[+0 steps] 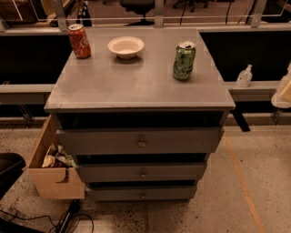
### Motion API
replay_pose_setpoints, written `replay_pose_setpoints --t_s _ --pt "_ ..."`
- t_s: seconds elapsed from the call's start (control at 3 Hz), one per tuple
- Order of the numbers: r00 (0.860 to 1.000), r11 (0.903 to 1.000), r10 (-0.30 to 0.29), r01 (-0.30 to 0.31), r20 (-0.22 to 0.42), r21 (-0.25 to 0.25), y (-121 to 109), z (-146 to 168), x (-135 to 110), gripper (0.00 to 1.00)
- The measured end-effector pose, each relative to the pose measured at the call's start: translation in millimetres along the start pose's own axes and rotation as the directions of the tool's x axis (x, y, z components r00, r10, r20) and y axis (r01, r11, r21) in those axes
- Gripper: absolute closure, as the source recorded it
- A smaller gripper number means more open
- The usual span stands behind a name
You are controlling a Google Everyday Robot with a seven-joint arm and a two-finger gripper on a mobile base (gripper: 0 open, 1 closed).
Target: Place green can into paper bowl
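Grey counter [136,86] carries the green can [184,60], upright, mottled green and pale with a silver top, standing right of the paper bowl [126,46] and apart from it. Out of frame: the gripper; its state and offset from the can cannot be told.

The pincer lies outside the picture, so where it is cannot be told. At the lower left a dark rounded shape [8,172] is cut by the edge, and what it is cannot be told. Beside it a cable [68,220] runs off the bottom edge. The open box [54,182] holds crumpled packets too small to name. The print on the green can [183,61] and the red can [79,41] is unreadable. A pale object [284,91] is cut off at the right edge. Behind the tabletop [136,86], a chair base [138,7] is cropped at the top.
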State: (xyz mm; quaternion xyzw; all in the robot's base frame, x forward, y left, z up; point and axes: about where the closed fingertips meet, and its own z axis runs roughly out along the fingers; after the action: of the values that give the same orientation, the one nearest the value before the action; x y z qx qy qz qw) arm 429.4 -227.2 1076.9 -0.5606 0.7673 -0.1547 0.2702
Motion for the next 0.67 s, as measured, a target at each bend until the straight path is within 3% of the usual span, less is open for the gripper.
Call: replay_pose_setpoints --t_s 0.33,0.67 --pt "1.0 1.0 0.0 0.0 0.0 0.0 0.0 -0.1 0.0 0.0" --pt "0.997 0.9986 0.041 -0.043 0.065 0.029 -10.4 9.5 -0.7 0.0"
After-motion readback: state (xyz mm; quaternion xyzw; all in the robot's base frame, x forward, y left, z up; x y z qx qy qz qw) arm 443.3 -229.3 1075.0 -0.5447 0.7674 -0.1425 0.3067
